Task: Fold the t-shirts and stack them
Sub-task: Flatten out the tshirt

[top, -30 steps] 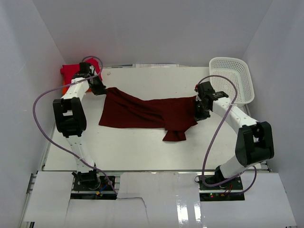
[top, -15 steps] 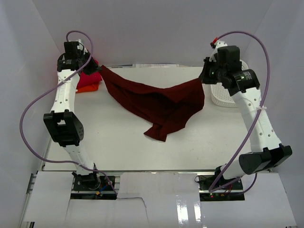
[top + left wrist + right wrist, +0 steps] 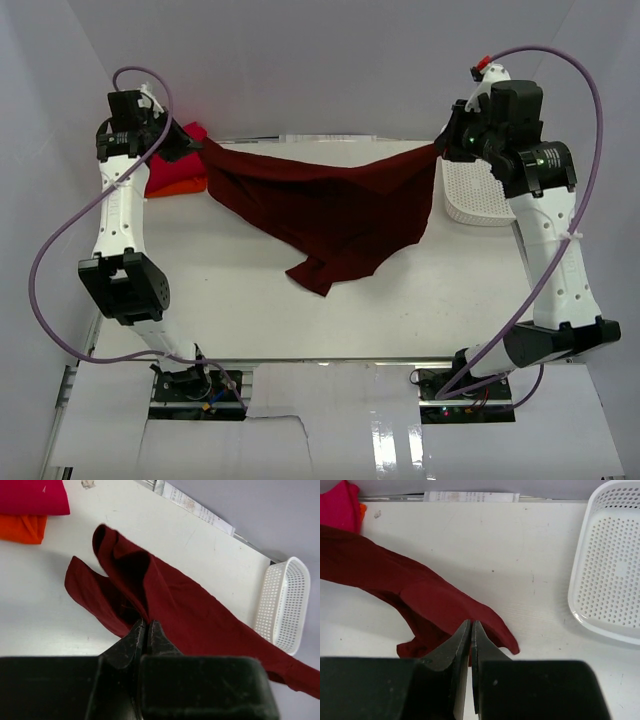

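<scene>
Plainly the maroon t-shirt [image 3: 320, 205] hangs stretched left to right, loose end drooping nearward; left gripper [image 3: 192, 147] and right gripper [image 3: 442, 148] each pinch a far corner.

orange t-shirt [image 3: 185, 187]: mostly under crimson t-shirt [image 3: 170, 172] | basket [image 3: 475, 197]: partly behind right arm [image 3: 545, 215]

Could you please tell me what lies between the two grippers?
The dark maroon cloth t-shirt spans from the left gripper to the right gripper, both shut on it, as the top external view shows.
</scene>
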Motion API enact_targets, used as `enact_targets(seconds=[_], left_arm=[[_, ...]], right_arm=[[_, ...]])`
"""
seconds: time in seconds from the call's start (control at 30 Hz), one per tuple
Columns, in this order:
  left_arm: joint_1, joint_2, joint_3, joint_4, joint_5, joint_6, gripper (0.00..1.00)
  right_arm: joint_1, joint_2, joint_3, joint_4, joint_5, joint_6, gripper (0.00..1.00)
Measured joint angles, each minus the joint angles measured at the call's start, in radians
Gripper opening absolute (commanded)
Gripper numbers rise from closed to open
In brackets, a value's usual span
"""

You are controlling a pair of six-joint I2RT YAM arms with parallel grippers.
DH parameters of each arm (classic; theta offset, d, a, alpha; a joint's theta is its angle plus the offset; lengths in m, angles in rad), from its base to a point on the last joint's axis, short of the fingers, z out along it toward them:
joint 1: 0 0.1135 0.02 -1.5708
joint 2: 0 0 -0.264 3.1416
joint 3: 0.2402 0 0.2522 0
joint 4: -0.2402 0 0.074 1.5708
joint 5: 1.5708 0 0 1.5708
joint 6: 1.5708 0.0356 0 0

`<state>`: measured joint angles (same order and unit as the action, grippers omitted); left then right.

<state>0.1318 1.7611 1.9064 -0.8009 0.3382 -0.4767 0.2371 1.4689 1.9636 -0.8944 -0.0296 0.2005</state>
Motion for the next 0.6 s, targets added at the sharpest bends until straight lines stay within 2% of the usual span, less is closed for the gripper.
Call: enact_targets(seconds=[0.13, 0.2, 0.33, 0.4, 0.47, 0.6], left_arm=[[0.075, -0.023, -0.025, 0.011, 0.080, -0.042, 0.06], [0.102, -0.052, -0.060, 0.051, 0.103, -0.065, 0.05], [0.119, -0.249, -0.281, 0.206, 0.117, -0.106, 0.04], [0.115, -0.381, -0.399, 0.276, 0.111, -0.119, 0.04], [0.115, -0.462, -0.428, 0.301, 0.117, -0.129, 0.03], [0.122, -0.507, -0.444, 0.396, 0.150, -0.155, 0.04]], right_arm=[[-0.014, -0.080, -0.032, 0.056, 0.004, -0.011, 0.08], [-0.015, -0.146, -0.067, 0.145, 0.015, -0.023, 0.08], [-0.014, -0.414, -0.349, 0.362, 0.036, -0.039, 0.08], [-0.014, -0.502, -0.429, 0.404, 0.047, -0.044, 0.08], [-0.015, -0.519, -0.418, 0.431, 0.049, -0.050, 0.08], [-0.016, -0.489, -0.393, 0.498, 0.024, -0.054, 0.08]])
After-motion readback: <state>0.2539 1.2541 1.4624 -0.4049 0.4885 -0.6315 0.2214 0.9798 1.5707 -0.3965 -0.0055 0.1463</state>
